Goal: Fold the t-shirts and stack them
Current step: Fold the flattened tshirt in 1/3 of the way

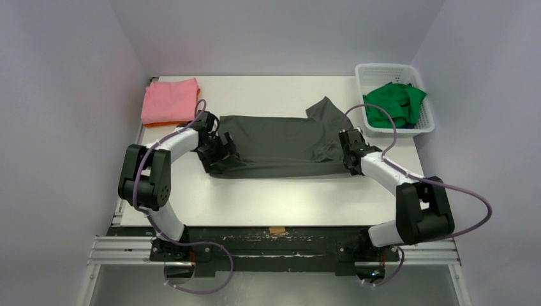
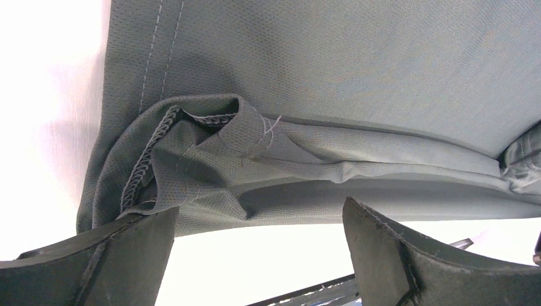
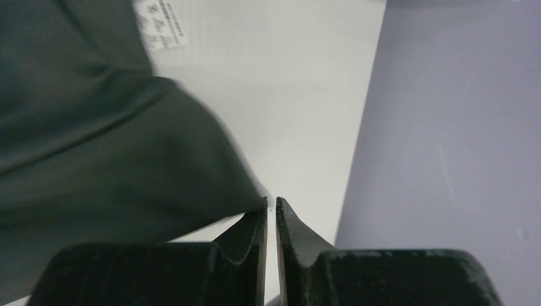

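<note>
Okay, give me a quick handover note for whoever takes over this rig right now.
Left gripper: open, at the dark grey t-shirt's left hem.
Right gripper: shut at that shirt's right edge; whether it pinches cloth is unclear.
Done: pink t-shirt folded at back left, lying on the orange t-shirt, of which only an edge shows.
Left: fold and stack the dark grey t-shirt, then the green t-shirt in the white basket.

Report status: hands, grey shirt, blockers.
Left hand open at left end of grey shirt. Right hand shut at right corner, pinch unclear. Nothing lying on it.
</note>
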`<state>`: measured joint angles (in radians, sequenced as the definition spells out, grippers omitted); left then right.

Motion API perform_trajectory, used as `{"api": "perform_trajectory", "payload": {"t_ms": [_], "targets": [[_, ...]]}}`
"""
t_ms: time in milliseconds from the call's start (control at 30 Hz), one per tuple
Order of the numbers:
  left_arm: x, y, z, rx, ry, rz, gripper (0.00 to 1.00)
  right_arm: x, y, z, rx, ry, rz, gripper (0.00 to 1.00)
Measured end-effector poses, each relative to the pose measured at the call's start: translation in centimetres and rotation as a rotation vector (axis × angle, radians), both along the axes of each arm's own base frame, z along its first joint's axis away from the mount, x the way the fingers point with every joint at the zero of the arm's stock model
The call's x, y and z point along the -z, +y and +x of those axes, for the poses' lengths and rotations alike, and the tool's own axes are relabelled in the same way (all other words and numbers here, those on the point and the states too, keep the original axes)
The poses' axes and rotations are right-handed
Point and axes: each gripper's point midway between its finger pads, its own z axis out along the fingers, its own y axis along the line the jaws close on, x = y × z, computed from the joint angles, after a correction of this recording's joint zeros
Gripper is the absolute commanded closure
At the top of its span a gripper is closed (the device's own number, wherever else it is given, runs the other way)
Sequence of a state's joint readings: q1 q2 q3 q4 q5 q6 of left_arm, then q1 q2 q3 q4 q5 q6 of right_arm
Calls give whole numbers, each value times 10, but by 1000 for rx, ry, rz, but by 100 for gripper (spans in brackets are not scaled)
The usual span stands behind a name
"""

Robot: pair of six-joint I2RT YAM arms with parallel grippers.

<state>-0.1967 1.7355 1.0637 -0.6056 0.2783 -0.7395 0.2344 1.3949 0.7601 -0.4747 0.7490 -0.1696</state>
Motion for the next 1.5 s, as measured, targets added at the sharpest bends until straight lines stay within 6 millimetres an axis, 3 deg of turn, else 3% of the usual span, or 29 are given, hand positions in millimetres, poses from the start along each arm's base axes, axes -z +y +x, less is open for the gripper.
{"api": "perform_trajectory", "payload": {"t_ms": [33, 67, 100, 233, 367, 533, 667, 767, 833, 933, 1000, 1033, 1167, 1267, 1367, 1500], "targets": [[0, 0, 0, 1, 0, -2, 3, 3, -5, -2, -1, 34, -43, 73], [0, 0, 0, 1, 0, -3, 3, 4, -7, -3, 4, 48, -63, 19], [0, 0, 0, 1, 0, -3, 3, 5, -11, -5, 11, 70, -89, 3], [0, -1, 0, 1, 1, -3, 3, 1, -16, -12, 21, 92, -124, 1], [0, 0, 0, 1, 1, -2, 3, -23, -9, -7, 5, -30, -70, 1], [-1, 0, 0, 0, -1, 0, 3, -79, 9, 2, -11, -367, 117, 1], [-1, 3, 0, -5, -5, 16, 2, -125, 19, 5, 88, -720, 338, 1], [0, 5, -1, -10, -3, 31, 3, -141, 42, 9, 107, -896, 590, 1], [0, 7, -2, -12, -2, 54, 2, -146, 76, 20, 44, -910, 800, 1], [-2, 9, -6, -3, 3, 112, 2, -126, 119, 39, 5, -800, 1000, 7], [-5, 5, -7, 13, -3, 140, 2, -97, 138, 48, 32, -690, 1063, 8], [-9, 1, -6, 27, -12, 153, 2, -71, 147, 52, 69, -609, 1077, 8], [-21, -11, 3, 39, -51, 163, 2, 4, 162, 49, 168, -391, 1030, 8], [-21, -10, 10, 24, -59, 175, 2, 38, 174, 43, 179, -289, 928, 8], [-9, -9, 10, 18, -25, 190, 2, 54, 183, 46, 180, -251, 838, 8], [7, -5, 0, 20, 31, 219, 1, 57, 183, 47, 208, -269, 789, 8]]}}
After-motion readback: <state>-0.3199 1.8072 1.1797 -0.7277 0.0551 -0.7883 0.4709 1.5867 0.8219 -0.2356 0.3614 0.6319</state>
